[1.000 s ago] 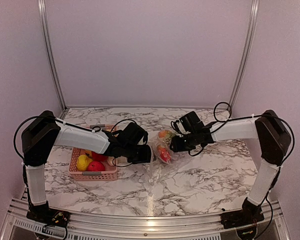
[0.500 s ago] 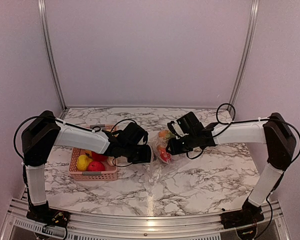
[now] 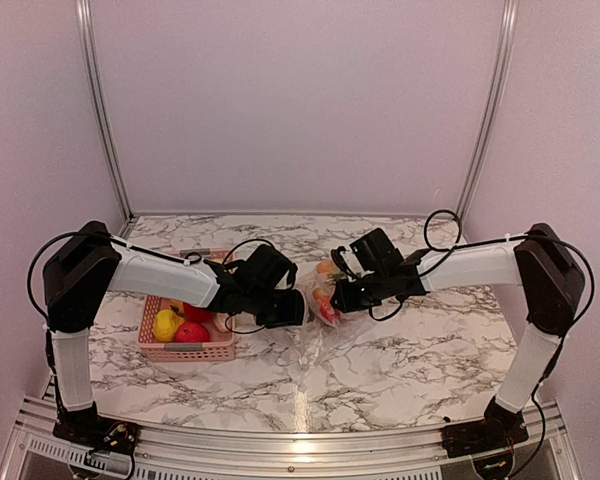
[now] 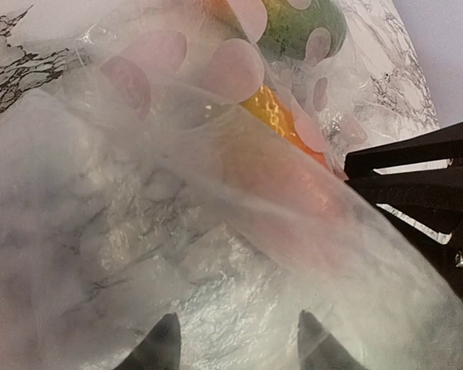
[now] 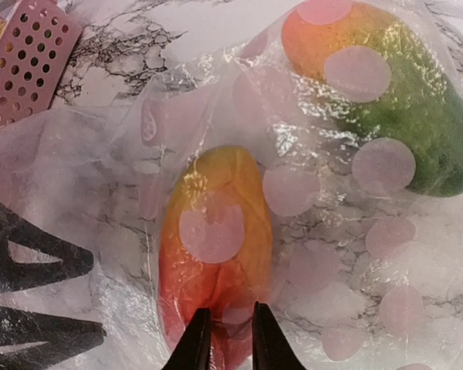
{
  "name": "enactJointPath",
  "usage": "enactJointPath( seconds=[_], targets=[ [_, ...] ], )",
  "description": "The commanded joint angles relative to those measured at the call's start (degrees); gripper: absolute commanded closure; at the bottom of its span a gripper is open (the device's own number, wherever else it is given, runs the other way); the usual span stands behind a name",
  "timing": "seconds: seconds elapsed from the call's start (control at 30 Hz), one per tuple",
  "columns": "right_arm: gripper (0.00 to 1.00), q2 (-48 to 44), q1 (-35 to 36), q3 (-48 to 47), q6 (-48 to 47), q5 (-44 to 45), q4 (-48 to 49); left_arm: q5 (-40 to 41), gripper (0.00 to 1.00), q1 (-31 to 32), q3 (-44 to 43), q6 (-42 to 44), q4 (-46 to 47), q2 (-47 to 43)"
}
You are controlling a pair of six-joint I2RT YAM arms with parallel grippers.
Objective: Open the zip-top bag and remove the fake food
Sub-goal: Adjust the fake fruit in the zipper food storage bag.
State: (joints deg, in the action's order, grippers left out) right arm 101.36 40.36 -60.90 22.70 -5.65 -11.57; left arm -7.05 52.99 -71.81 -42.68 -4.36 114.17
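The zip-top bag (image 3: 318, 305) lies crumpled on the marble between my two grippers. Inside it are a red-orange fruit (image 5: 216, 231) and a green-and-orange fruit (image 5: 386, 100). My left gripper (image 3: 292, 310) is at the bag's left side. In the left wrist view its fingers (image 4: 238, 343) stand apart with the bag's film (image 4: 216, 254) spread across them. My right gripper (image 3: 337, 296) is at the bag's right side. Its fingers (image 5: 224, 339) are nearly together, closing on the film over the red-orange fruit.
The pink basket (image 3: 158, 348) stands to the left of the bag, holding yellow (image 3: 166, 323) and red (image 3: 191, 332) fruits. Its corner shows in the right wrist view (image 5: 23, 54). The cell's walls stand behind and at both sides.
My right gripper has moved left and slightly down onto the bag. My left arm and the basket have not moved.
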Motion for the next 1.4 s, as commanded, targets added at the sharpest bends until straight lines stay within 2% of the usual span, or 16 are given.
enactJointPath(
  seconds=[0.0,0.47,1.0,1.37],
  targets=[
    [0.85,2.5,0.1,0.9,0.8,0.9,0.1,0.0,0.47,0.2,0.3,-0.6,2.3,-2.0],
    [0.97,1.2,0.1,1.0,2.7,4.5,1.0,1.6,0.46,0.3,0.8,-2.7,3.6,-2.5],
    [0.98,6.6,0.2,0.2,1.1,2.2,4.6,3.0,0.44,0.1,-1.5,-2.8,3.1,0.4],
    [0.97,6.1,0.2,0.6,0.7,1.9,5.4,4.8,0.46,0.4,-7.9,2.3,-3.1,4.5]
  ],
)
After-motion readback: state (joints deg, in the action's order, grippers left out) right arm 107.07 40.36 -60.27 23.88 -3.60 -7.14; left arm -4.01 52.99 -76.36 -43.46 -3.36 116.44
